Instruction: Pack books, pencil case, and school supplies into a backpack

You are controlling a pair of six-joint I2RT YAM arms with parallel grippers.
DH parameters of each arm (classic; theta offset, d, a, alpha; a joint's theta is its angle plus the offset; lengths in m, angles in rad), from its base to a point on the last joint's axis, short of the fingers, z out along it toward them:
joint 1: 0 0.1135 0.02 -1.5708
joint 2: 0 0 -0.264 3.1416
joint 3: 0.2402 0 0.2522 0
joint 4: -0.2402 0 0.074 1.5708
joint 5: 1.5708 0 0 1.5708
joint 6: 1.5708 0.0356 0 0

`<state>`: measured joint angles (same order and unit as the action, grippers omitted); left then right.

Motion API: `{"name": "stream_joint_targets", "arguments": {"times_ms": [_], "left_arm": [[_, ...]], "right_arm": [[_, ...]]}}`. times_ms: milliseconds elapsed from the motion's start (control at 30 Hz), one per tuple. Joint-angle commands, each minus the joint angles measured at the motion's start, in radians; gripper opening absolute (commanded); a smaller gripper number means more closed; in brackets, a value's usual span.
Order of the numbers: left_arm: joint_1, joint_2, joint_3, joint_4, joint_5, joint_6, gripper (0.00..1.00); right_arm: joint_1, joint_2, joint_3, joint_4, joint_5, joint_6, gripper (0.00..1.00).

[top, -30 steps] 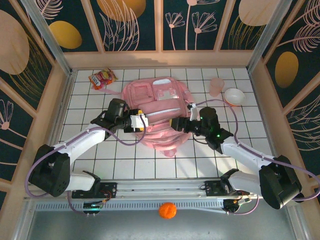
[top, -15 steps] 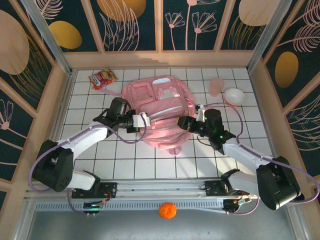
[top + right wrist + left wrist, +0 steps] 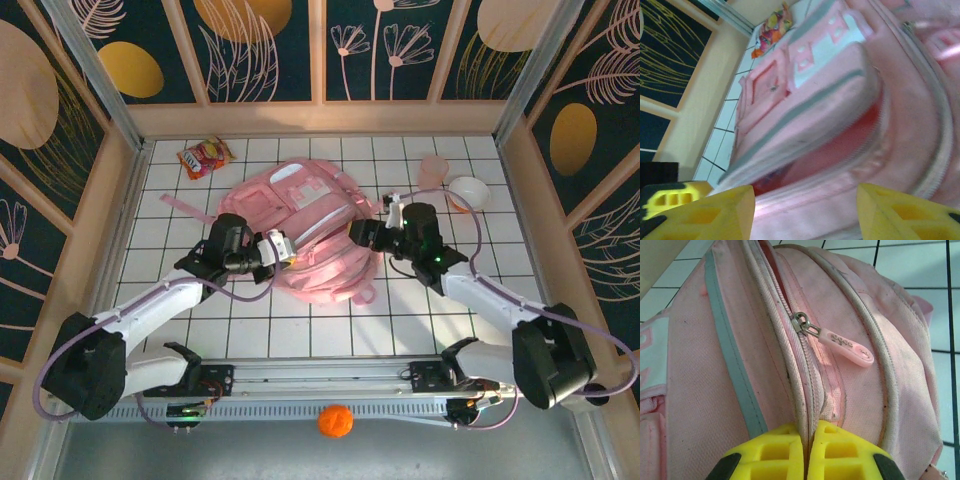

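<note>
Your left pincer (image 3: 809, 432) was pinched shut on the zip seam of the backpack (image 3: 310, 215), the pull (image 3: 845, 344) just beyond its tips. Your right pincer (image 3: 805, 195) gaped wide, empty, the backpack's open mouth straight ahead. A hard tug likely risked the thin seam slipping out, closing that mouth.

Left hand (image 3: 809, 439) clamped on zipper seam of backpack (image 3: 710, 360); pink zipper pull (image 3: 844, 344) lying just above; white-tiled bench (image 3: 912, 265) behind.
</note>
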<state>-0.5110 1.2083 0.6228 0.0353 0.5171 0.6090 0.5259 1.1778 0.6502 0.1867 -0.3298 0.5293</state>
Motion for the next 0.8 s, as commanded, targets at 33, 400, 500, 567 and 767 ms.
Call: {"name": "stream_joint_targets", "arguments": {"times_ms": [33,400,500,567,767], "left_arm": [[-0.006,0.015,0.038,0.158,0.081,-0.121,0.00],[-0.006,0.037,0.071,0.143,0.092,-0.142,0.00],[-0.006,0.045,0.079,0.143,0.094,-0.144,0.00],[-0.006,0.048,0.085,0.140,0.097,-0.144,0.00],[-0.006,0.045,0.089,0.137,0.096,-0.143,0.00]], "right_arm": [[0.138,-0.081,0.052,-0.230,0.210,-0.050,0.55],[0.451,0.081,0.254,-0.465,0.515,0.083,0.54],[0.468,0.163,0.312,-0.464,0.522,0.064,0.53],[0.470,0.205,0.343,-0.481,0.534,0.054,0.54],[0.466,0.281,0.406,-0.520,0.580,0.031,0.51]]}}
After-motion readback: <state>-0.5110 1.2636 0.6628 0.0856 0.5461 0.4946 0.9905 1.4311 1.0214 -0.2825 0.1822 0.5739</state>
